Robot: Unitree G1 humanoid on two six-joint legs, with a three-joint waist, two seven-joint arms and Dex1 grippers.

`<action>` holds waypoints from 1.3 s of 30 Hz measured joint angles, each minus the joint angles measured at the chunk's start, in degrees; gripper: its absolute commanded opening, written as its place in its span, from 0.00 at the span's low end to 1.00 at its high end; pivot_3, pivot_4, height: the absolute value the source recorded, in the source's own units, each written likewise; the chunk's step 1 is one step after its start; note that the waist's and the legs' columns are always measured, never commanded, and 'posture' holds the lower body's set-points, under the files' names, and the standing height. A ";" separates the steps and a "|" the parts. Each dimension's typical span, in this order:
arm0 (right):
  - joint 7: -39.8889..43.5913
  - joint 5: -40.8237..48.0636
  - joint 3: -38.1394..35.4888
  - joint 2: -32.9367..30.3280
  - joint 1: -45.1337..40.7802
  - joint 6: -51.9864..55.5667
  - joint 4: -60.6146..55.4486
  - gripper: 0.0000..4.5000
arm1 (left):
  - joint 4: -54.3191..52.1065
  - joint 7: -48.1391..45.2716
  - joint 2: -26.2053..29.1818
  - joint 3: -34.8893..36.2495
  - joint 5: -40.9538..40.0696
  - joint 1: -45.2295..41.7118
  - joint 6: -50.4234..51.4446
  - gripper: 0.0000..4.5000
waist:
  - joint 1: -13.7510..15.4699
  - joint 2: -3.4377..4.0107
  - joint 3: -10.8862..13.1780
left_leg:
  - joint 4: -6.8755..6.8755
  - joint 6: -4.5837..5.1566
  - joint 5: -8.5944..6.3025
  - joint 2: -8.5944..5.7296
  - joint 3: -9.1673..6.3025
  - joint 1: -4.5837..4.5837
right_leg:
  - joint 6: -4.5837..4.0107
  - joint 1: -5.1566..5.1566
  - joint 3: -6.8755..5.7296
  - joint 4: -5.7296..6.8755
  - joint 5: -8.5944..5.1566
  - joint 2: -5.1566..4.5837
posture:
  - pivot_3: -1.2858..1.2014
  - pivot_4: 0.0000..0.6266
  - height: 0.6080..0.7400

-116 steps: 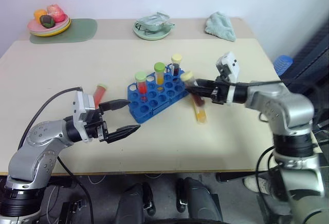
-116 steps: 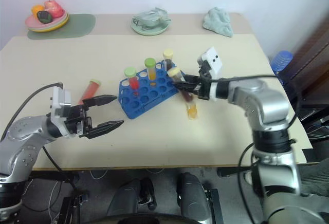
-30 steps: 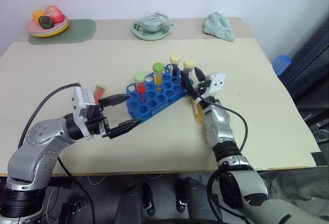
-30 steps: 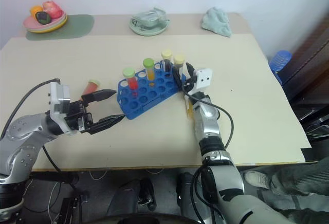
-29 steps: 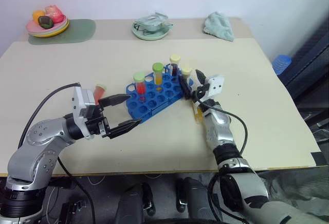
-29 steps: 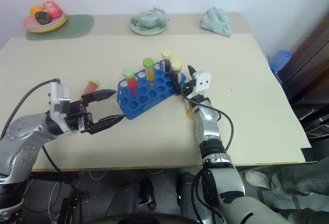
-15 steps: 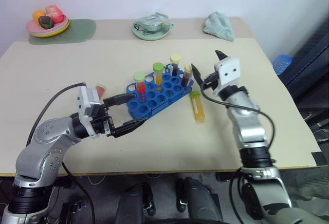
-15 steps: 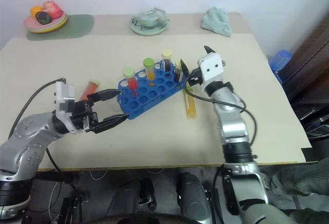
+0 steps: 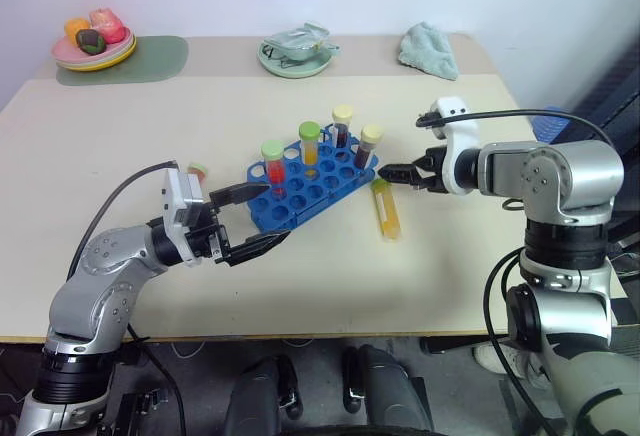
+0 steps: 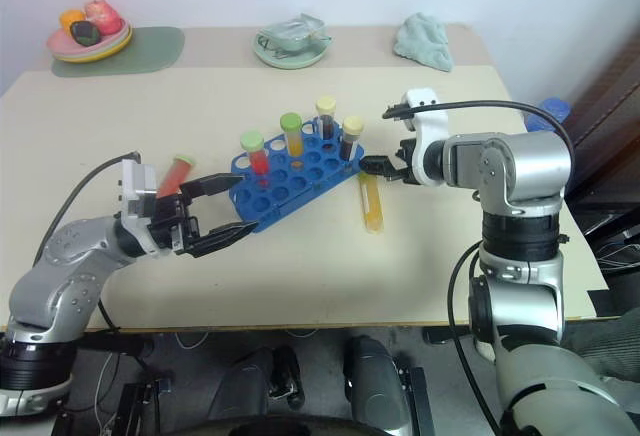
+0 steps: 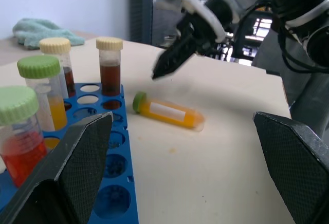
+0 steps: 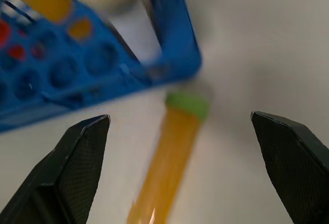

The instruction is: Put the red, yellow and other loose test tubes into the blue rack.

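rack (image 9: 310,184): glossy blue plastic | table (image 9: 120,146): matt beige | cloth (image 9: 428,50): soft

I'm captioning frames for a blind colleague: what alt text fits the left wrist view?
A yellow test tube with a green cap lies on the table beside the blue rack, which holds four capped tubes. The open left gripper frames it, and the right gripper hovers above it.

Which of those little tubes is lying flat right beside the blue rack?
The yellow tube with the green cap, flat on the table by the blue rack's right end. Four others stand upright in the rack.
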 measured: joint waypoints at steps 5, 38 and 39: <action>-1.80 0.35 0.54 0.65 -0.01 0.02 7.15 1.00 | -0.92 1.22 -0.19 0.01 0.18 2.35 -0.31 1.00 | 0.00 0.00 0.00 | 0.01 0.00 0.00 0.00 0.01 -0.01 | 0.16 0.00 -0.01 0.01 0.09 0.01 | 0.52 0.24 1.00; 0.04 -1.31 16.25 -0.94 10.84 -17.15 -11.37 0.19 | -2.99 3.61 -0.53 -0.02 0.26 3.41 -0.64 1.00 | 0.36 -0.31 -0.22 | -0.39 -0.09 0.03 -0.07 0.03 0.05 | 0.03 -0.02 -0.03 -0.25 -0.01 -0.03 | 0.52 0.24 1.00; 1.29 -0.93 16.30 -1.71 11.73 -18.64 -12.65 0.19 | -2.97 3.61 -0.52 0.01 0.25 3.43 -0.64 1.00 | 0.36 -0.31 -0.21 | -0.39 -0.09 0.03 -0.07 0.03 0.05 | 0.04 -0.02 -0.03 -0.25 -0.01 -0.03 | 0.52 0.24 1.00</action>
